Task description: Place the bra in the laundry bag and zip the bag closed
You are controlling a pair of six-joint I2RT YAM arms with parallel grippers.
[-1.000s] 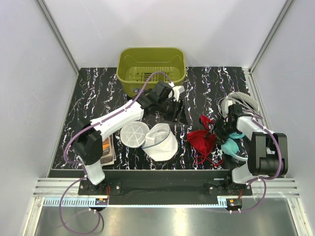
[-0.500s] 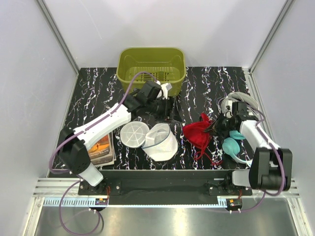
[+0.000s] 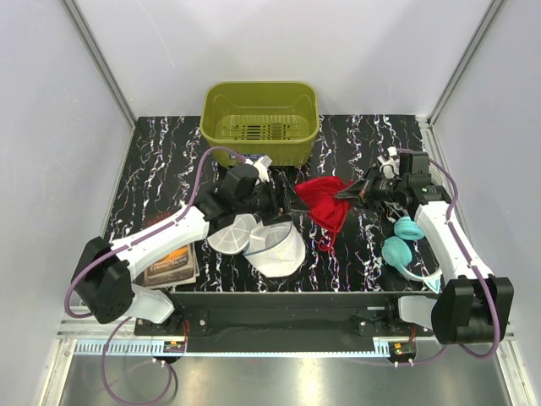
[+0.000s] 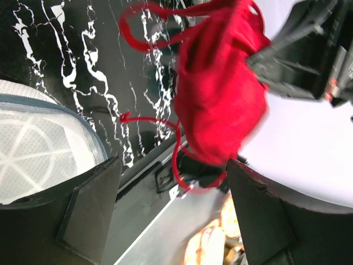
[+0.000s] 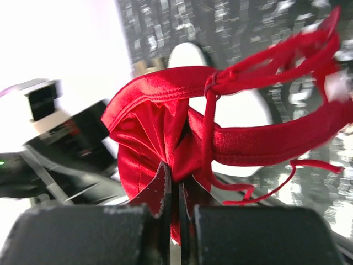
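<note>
The red bra (image 3: 325,199) hangs bunched, straps dangling, pinched between the right fingers (image 5: 156,200). The white mesh laundry bag (image 3: 277,245) lies unzipped beside the left fingers (image 4: 88,207).

A black table (image 3: 169,152) veined with white stands between plain pale walls (image 3: 51,127) and aluminium posts (image 3: 98,56).

The right gripper (image 3: 348,193) is now farther from its base and nearer the middle of the table. The bra (image 3: 325,199) goes with it and hangs clear of the surface in front of the basket (image 3: 259,118), no longer beside the teal item (image 3: 404,241). The left gripper (image 3: 277,205) is still just behind the laundry bag (image 3: 275,245). Its arm now lies farther left, uncovering the booklet (image 3: 172,260).
</note>
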